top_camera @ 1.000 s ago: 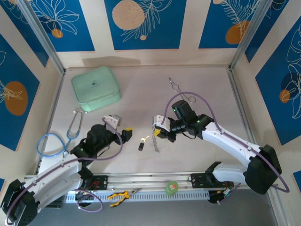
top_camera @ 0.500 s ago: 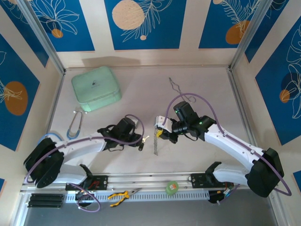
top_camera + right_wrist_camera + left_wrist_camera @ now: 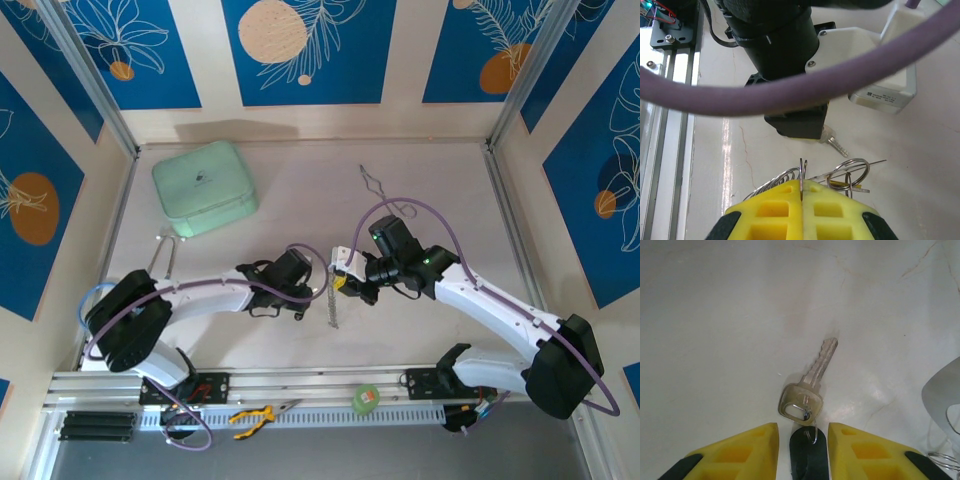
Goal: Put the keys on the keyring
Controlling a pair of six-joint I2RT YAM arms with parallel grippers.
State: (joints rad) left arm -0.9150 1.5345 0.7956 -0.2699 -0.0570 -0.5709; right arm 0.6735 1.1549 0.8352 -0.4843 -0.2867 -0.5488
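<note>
A silver key (image 3: pixel 808 389) lies flat on the pale table, joined by a thin wire loop to a black key head (image 3: pixel 807 455). My left gripper (image 3: pixel 803 432) straddles that black head, yellow fingers (image 3: pixel 752 442) close on either side with slim gaps showing. From above it sits at table centre (image 3: pixel 303 300). My right gripper (image 3: pixel 802 186) is shut on the keyring's wire (image 3: pixel 803 167). Silver rings (image 3: pixel 850 172) and a chain (image 3: pixel 332 306) hang from it, just right of the left gripper. The key's blade (image 3: pixel 836 143) pokes out under the left gripper.
A mint case (image 3: pixel 205 187) stands at the back left. A stethoscope (image 3: pixel 162 255) lies beside the left arm and forceps (image 3: pixel 383 192) lie behind the right arm. Yellow pliers (image 3: pixel 254 413) and a green tape roll (image 3: pixel 366 398) rest on the front rail.
The left arm swung right from near the stethoscope to over the keys, and its jaws narrowed around the black head. The right gripper stayed shut on the keyring, almost still.
</note>
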